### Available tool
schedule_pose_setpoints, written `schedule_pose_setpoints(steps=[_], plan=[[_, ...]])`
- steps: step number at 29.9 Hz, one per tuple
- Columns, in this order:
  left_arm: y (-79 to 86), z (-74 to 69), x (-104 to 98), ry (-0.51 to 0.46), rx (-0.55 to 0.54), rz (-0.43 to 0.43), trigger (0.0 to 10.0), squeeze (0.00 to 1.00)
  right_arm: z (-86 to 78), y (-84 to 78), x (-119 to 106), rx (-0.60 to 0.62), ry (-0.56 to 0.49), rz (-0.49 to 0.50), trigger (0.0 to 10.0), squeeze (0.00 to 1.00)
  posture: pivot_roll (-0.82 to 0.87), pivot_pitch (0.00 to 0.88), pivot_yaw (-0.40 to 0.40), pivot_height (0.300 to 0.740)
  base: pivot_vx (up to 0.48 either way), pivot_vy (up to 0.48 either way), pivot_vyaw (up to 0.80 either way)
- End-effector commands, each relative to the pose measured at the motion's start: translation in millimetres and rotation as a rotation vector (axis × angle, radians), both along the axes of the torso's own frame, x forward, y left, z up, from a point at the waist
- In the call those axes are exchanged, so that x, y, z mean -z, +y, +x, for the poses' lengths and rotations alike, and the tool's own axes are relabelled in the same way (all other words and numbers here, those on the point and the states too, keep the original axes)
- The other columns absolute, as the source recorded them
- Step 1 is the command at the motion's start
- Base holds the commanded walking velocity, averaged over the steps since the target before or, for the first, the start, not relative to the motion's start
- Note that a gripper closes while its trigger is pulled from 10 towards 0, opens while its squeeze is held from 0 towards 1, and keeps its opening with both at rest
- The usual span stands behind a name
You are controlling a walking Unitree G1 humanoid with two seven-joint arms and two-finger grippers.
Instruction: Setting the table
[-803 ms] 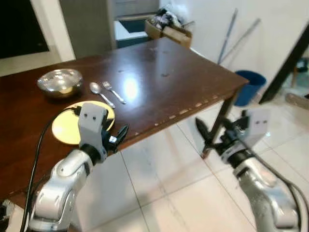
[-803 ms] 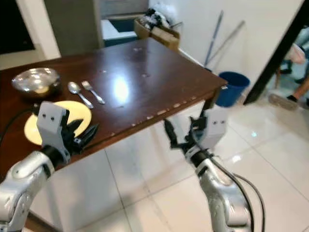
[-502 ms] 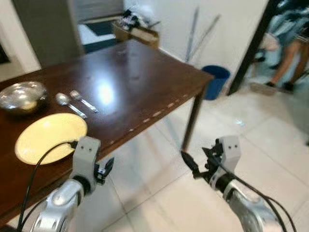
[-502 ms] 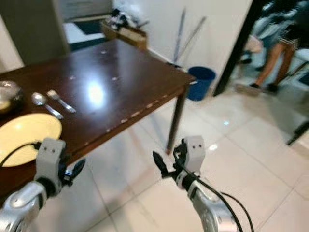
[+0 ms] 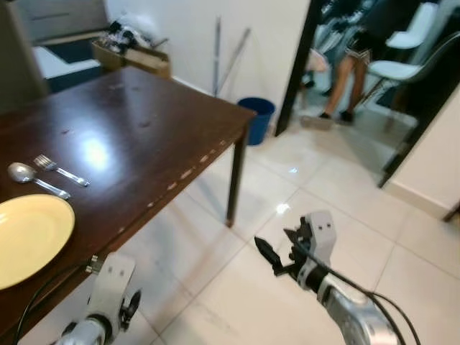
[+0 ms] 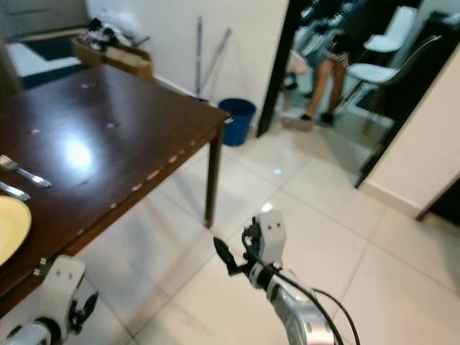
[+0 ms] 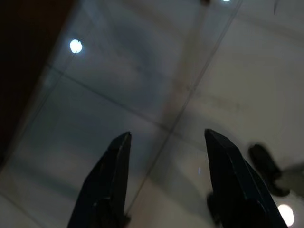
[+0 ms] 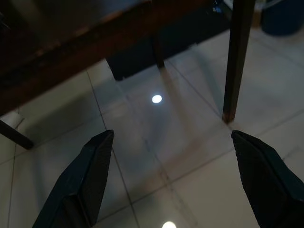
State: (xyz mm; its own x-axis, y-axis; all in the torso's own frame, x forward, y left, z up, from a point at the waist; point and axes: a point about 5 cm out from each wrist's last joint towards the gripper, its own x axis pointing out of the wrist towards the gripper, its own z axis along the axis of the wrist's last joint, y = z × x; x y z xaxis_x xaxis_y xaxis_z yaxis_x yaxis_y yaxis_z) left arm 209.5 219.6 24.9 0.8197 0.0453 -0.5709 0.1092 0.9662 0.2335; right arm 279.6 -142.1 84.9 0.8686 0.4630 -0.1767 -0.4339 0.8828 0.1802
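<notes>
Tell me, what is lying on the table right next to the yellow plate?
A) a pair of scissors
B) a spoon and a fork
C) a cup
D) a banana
B: a spoon and a fork lie side by side on the dark wooden table, just beyond the yellow plate.
</notes>
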Motion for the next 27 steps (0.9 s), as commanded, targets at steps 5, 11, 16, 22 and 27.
schedule_pose_setpoints(steps=[5,11,16,22,27], plan=[[-3.6,2.9,6.2,-0.002,-0.026,0.031,10.0,0.00,-5.0,0.4,11.5,-0.005,0.026,-0.017,10.0,0.00,-0.01,0.002,0.052,0.740,0.000,0.000,-0.79],[-3.1,5.1,9.5,-0.008,-0.053,0.043,10.0,0.00,-6.6,0.3,13.9,-0.005,0.027,-0.018,10.0,0.00,-0.01,0.003,0.052,0.740,0.000,0.000,-0.79],[-2.7,9.7,14.7,-0.005,-0.065,0.026,10.0,0.00,-11.4,-0.4,26.2,0.029,0.055,-0.025,10.0,0.00,-0.01,0.002,0.051,0.740,0.000,0.000,-0.79],[-8.6,12.8,23.3,0.018,-0.007,0.037,10.0,0.00,-25.1,-18.1,50.9,0.118,0.125,-0.076,10.0,0.00,-0.02,0.000,0.070,0.740,0.000,0.000,-0.79],[-4.8,12.5,27.4,0.021,-0.028,0.067,10.0,0.00,-28.4,-21.8,54.2,0.146,0.133,-0.072,10.0,0.00,-0.03,0.000,0.079,0.740,0.000,0.000,-0.79]])
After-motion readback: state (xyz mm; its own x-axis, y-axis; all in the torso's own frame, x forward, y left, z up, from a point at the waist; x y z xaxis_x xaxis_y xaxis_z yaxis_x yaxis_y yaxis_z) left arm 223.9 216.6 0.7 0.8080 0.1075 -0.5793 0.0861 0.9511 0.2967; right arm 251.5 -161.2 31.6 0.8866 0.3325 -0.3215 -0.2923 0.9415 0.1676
